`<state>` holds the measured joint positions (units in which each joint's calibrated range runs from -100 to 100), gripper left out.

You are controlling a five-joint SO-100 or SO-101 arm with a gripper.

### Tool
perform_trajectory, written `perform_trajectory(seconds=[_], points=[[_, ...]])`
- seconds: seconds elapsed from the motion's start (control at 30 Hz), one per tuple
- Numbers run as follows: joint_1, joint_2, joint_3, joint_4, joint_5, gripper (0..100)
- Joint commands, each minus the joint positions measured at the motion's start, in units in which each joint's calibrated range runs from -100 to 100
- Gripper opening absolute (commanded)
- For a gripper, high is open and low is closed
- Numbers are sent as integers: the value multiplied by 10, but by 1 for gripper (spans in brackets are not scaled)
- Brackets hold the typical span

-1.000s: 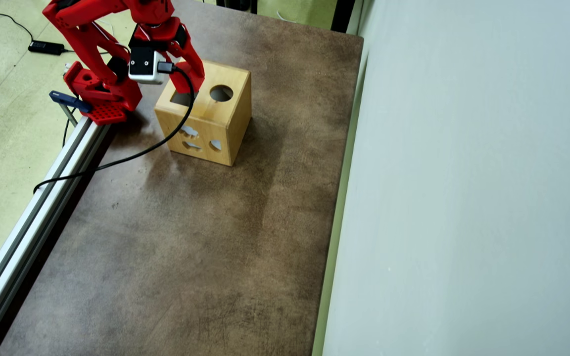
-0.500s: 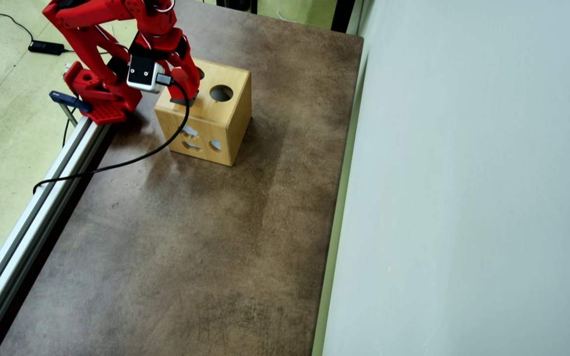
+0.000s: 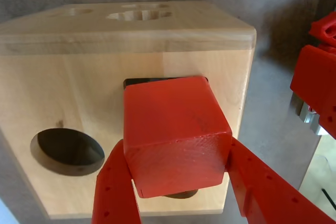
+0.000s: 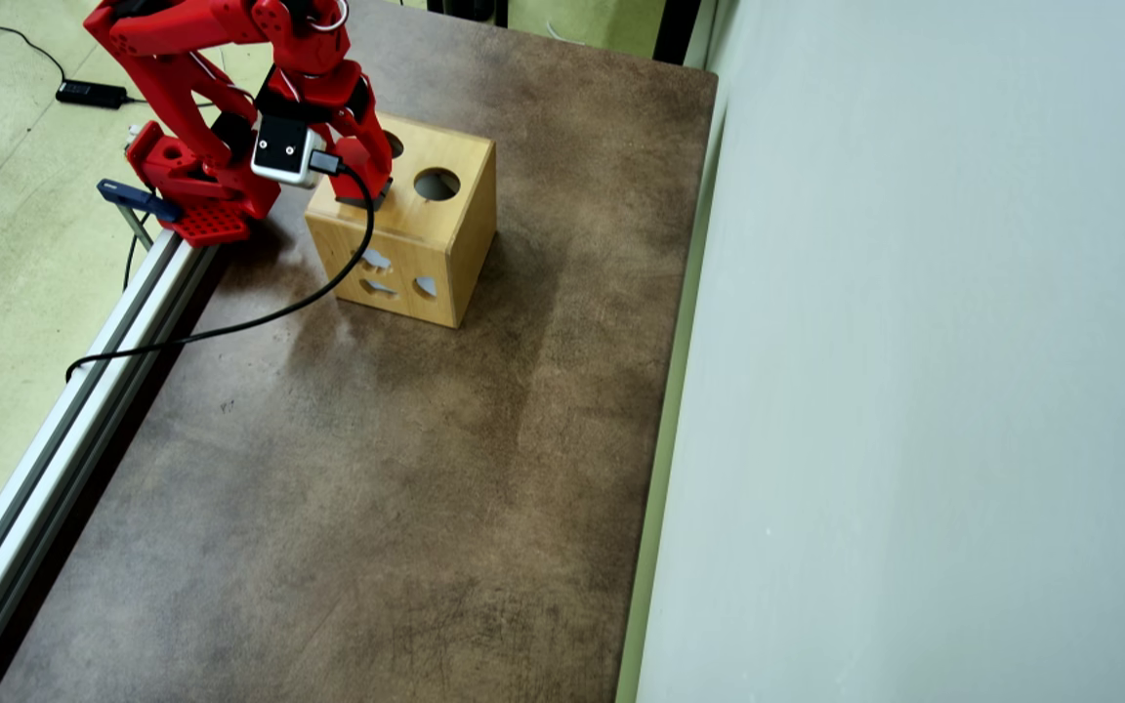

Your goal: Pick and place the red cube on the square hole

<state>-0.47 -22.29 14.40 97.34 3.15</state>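
Since the frame a second earlier, the arm in the overhead view has come down slightly, and the gripper [image 4: 367, 186] still hangs over the left part of the wooden box's [image 4: 445, 254] top, and since half a second ago it has barely shifted. In the wrist view the gripper [image 3: 181, 182] enters from the bottom edge, its two red fingers [image 3: 116, 190] pressed against opposite sides of the red cube [image 3: 173, 132], which fills the middle of the frame; the jaws are clamped on the cube, set about as wide as the cube itself. The cube sits directly over the square hole [image 3: 137, 82], of which only a thin dark strip shows along the cube's upper edge, with another dark sliver just below its lower edge. Whether the cube touches the wood or is partly inside the opening cannot be told. To the lower left of the cube in the wrist view is the round hole [image 3: 67, 151], dark inside; in the overhead view it [image 4: 437, 183] lies right of the gripper on the box top. The box stands on the brown table [image 4: 377, 488] in the upper left of the overhead frame, with small shaped cutouts [image 4: 374, 260] in its near face. A black cable [image 4: 230, 322] runs from the white wrist camera [image 4: 281, 149] down across the table's left edge.
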Motion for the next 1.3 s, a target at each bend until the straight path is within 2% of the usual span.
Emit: perform_trajectory(seconds=[0.0,1.27], points=[[-4,2,-4,2,-1,5],[4,50,13,-1,-1,6]])
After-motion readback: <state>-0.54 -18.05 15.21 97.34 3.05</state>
